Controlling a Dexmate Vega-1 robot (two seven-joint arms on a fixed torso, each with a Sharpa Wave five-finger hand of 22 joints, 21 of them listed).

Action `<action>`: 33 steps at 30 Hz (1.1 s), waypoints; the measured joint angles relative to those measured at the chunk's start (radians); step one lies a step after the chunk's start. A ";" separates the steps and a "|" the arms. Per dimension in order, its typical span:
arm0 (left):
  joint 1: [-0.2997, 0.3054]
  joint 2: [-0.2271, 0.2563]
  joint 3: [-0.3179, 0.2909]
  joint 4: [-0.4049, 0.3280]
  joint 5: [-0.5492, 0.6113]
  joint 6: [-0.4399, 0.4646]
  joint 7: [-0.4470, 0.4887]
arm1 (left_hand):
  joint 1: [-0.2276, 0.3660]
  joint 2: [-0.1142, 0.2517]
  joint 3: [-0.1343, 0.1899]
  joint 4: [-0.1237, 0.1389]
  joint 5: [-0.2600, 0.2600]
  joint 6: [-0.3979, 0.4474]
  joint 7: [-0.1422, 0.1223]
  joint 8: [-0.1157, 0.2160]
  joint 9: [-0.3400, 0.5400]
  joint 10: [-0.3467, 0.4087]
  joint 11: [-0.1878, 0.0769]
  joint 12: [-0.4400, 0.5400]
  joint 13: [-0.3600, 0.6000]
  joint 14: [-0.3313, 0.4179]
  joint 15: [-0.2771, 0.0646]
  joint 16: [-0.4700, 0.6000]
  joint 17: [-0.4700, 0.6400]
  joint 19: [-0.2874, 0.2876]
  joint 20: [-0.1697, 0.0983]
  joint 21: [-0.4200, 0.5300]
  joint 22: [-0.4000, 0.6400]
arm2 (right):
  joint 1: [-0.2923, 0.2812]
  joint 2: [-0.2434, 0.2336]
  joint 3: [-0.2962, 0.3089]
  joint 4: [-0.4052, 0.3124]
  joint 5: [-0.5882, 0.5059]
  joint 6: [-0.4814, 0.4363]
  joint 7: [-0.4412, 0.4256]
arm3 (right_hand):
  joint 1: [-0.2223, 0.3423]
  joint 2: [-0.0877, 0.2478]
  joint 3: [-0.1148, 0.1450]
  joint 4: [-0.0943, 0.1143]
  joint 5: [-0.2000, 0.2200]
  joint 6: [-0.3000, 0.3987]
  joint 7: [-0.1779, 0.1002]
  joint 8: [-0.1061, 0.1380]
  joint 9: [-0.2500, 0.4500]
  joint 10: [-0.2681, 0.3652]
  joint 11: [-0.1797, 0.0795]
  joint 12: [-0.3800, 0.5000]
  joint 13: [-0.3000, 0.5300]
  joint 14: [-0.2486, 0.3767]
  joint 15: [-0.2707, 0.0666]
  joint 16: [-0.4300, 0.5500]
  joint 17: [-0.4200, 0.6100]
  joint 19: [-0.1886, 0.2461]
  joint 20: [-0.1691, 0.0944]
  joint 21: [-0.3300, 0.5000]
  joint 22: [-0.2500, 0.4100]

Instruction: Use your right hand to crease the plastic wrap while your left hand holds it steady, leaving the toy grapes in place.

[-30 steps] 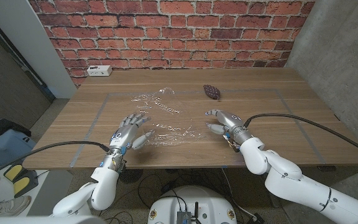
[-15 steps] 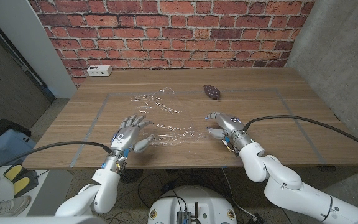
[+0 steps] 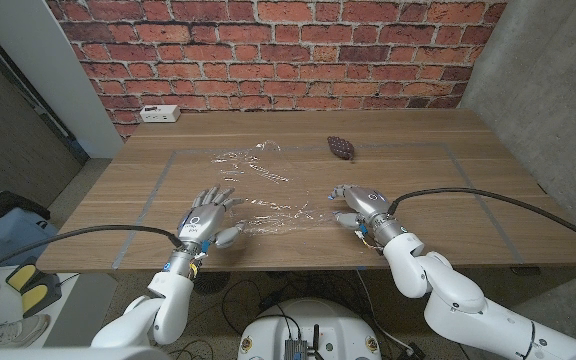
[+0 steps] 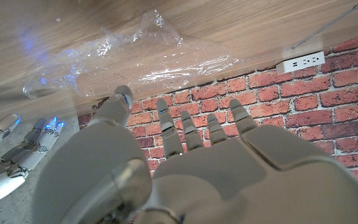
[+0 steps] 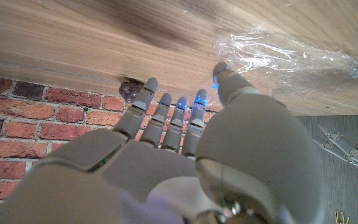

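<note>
Plastic wrap (image 3: pixel 258 190) lies crumpled on the wooden surface (image 3: pixel 438 190), its long axis running from the far left toward the near right. The right robot hand (image 3: pixel 358 205), fingers spread and holding nothing, sits at the wrap's near right end; the left robot hand (image 3: pixel 208 215), fingers also spread, rests at its near left edge. Toy grapes (image 3: pixel 340 148) lie beyond the right robot hand, apart from the wrap. No readable writing shows.

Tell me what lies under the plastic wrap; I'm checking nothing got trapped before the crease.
Through the clear plastic wrap only the wooden table shows. The toy grapes lie apart from it, uncovered. Under the left hand, at the wrap's near edge, nothing can be seen.
</note>
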 measured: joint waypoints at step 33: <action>-0.058 0.039 0.057 -0.013 0.027 0.101 -0.070 | 0.043 -0.017 -0.011 0.011 0.000 0.007 -0.007 -0.019 0.000 0.007 -0.007 -0.009 0.000 0.005 0.005 0.000 0.000 0.010 0.000 -0.011 0.000 | 0.019 0.065 -0.026 0.105 -0.043 0.099 0.007 | 0.066 0.007 -0.020 0.012 0.008 0.043 -0.015 0.007 0.005 0.025 -0.025 0.000 0.005 0.022 0.000 0.017 0.014 0.033 -0.010 0.004 0.000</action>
